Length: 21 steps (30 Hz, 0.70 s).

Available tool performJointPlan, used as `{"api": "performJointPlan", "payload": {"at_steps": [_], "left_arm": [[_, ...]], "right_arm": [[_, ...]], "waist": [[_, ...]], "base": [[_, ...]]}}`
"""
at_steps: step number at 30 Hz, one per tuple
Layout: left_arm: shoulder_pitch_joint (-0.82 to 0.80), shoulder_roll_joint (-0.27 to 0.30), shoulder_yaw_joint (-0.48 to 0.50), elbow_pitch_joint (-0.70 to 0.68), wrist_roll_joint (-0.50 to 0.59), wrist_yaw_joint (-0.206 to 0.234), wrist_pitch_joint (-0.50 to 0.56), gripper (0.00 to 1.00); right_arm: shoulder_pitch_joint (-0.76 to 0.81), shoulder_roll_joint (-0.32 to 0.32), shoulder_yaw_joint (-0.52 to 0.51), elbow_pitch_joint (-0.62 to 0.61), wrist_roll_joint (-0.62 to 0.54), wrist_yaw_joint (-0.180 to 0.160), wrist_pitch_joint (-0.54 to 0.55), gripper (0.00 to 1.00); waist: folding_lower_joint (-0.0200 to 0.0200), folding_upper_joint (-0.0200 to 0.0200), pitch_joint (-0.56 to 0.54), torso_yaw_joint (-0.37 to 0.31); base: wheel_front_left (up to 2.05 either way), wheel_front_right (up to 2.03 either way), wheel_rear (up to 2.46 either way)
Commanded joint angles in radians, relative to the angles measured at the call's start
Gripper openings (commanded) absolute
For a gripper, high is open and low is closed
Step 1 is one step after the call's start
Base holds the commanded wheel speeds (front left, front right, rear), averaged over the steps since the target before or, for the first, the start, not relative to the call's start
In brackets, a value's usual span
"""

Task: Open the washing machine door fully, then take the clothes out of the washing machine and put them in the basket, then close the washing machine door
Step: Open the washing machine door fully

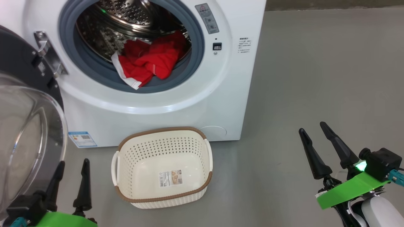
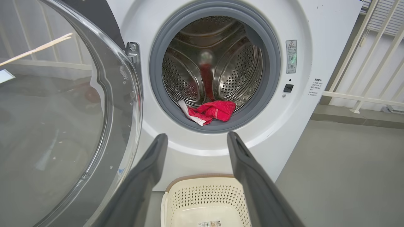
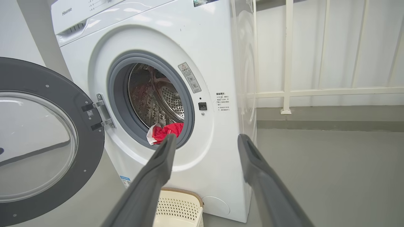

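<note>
Clothes point(image 1: 148, 61) lie in washing machine point(image 1: 221, 104), far from spread-apart left gripper point(image 1: 73, 162) and right gripper point(image 1: 311, 126)

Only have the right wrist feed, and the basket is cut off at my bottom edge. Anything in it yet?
Observer: No. In the head view the basket is bare inside apart from a sticker on its base.
Operator: Left tool?
Observer: The left tool is open, holding nothing, low beside the glass of the washing machine door.
Operator: More laundry deeper in the drum?
Observer: The left wrist view looks straight in. The clothes are one heap at the front lip, with bare steel drum behind. A red blur at the back may be a reflection.
</note>
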<state>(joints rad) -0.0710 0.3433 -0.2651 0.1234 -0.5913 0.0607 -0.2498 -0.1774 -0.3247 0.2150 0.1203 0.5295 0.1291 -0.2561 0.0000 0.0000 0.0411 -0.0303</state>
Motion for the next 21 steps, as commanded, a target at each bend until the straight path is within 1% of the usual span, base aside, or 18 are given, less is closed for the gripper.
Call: {"api": "performJointPlan", "payload": {"at_steps": [1, 5, 21], "left_arm": [[-0.014, 0.018, 0.055, -0.031, 0.017, -0.005, -0.012, 1.00], [0.001, 0.007, 0.089, -0.050, 0.054, -0.010, -0.012, 1.00], [0.027, -0.037, 0.142, -0.057, 0.129, -0.050, -0.012, 1.00]], "right_arm": [[0.008, -0.015, 0.009, -0.027, -0.014, 0.002, -0.006, 1.00], [0.015, -0.015, -0.005, -0.028, -0.015, 0.002, -0.006, 1.00], [0.024, -0.019, -0.024, -0.033, -0.018, 0.002, -0.006, 1.00]], "waist": [[0.0000, 0.0000, -0.007, -0.014], [0.0000, 0.0000, -0.015, -0.020], [0.0000, 0.0000, -0.021, -0.013]], "base": [[0.00, 0.00, 0.00], [0.00, 0.00, 0.00], [0.00, 0.00, 0.00]]}}
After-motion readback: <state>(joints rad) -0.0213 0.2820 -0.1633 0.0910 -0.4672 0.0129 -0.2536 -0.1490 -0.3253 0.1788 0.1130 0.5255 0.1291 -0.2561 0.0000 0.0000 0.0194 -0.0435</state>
